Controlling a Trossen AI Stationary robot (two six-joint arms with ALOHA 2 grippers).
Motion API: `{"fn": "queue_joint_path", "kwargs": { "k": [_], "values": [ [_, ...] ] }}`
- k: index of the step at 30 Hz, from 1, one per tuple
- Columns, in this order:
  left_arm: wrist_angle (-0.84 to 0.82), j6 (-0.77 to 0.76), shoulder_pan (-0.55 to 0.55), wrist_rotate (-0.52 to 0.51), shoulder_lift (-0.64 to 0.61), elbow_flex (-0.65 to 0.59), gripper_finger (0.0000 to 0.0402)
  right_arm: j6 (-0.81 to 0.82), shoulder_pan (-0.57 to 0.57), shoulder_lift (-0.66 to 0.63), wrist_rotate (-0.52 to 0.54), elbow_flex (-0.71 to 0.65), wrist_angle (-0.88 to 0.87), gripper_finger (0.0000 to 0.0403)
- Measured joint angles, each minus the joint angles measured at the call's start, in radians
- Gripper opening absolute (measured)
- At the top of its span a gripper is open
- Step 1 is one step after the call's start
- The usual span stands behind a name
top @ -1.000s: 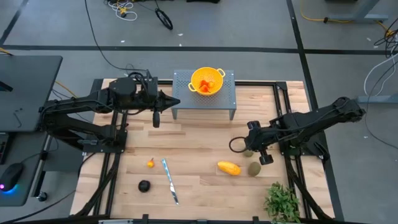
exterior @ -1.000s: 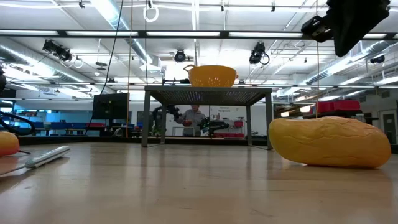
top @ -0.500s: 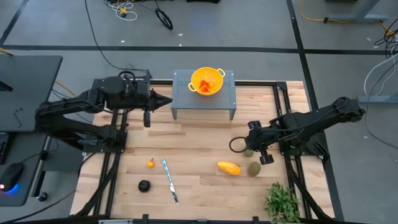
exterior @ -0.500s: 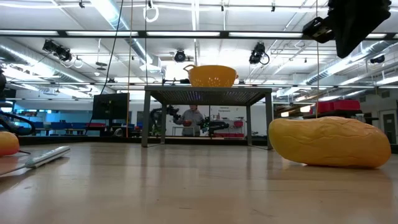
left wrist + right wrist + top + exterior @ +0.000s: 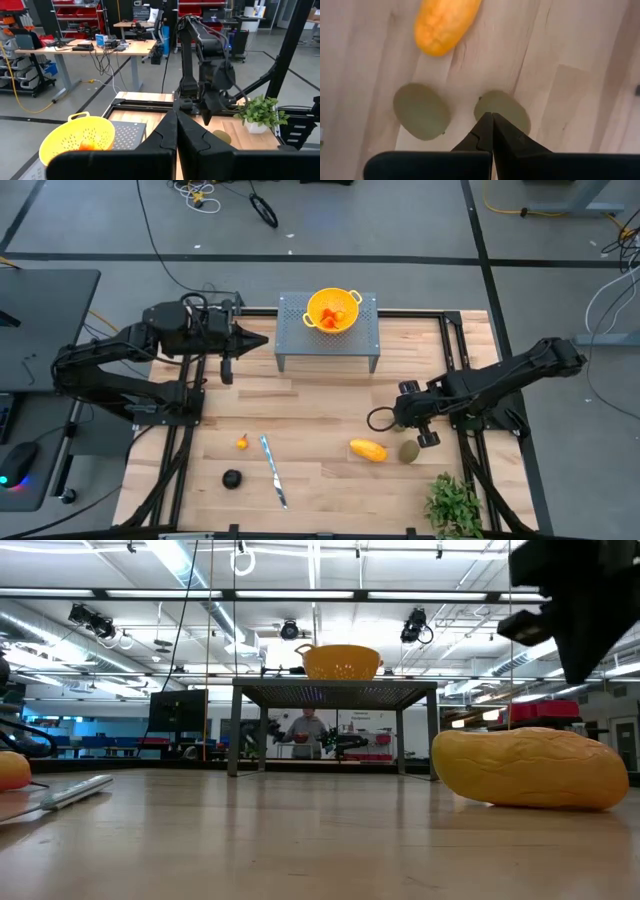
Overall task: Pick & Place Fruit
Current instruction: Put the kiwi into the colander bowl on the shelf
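At frame upper left, left gripper (image 5: 262,341) pinched together and empty beside yellow colander (image 5: 333,311) already holding orange-red fruit (image 5: 332,316), with small orange piece (image 5: 242,443), dark round fruit (image 5: 232,478), yellow-orange oblong (image 5: 368,450) and green ovals (image 5: 408,451) still unplaced, right gripper (image 5: 401,422) shut empty above one.

Left arm folded at the table's far left corner, left gripper (image 5: 262,341) closed, fingers pressed together, pointing sideways, right arm stretched low over the table's right side, right gripper (image 5: 492,120) closed, pointing down
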Motion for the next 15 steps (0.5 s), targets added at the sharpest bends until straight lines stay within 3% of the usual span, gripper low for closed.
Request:
{"fn": "queue_joint_path", "kwargs": {
  "k": [15],
  "values": [
    [0.001,0.012,0.0,-0.034,0.0,0.0,0.0001,-0.001,0.0,0.0,0.0,-0.111,0.106,0.0003]
  ]
}}
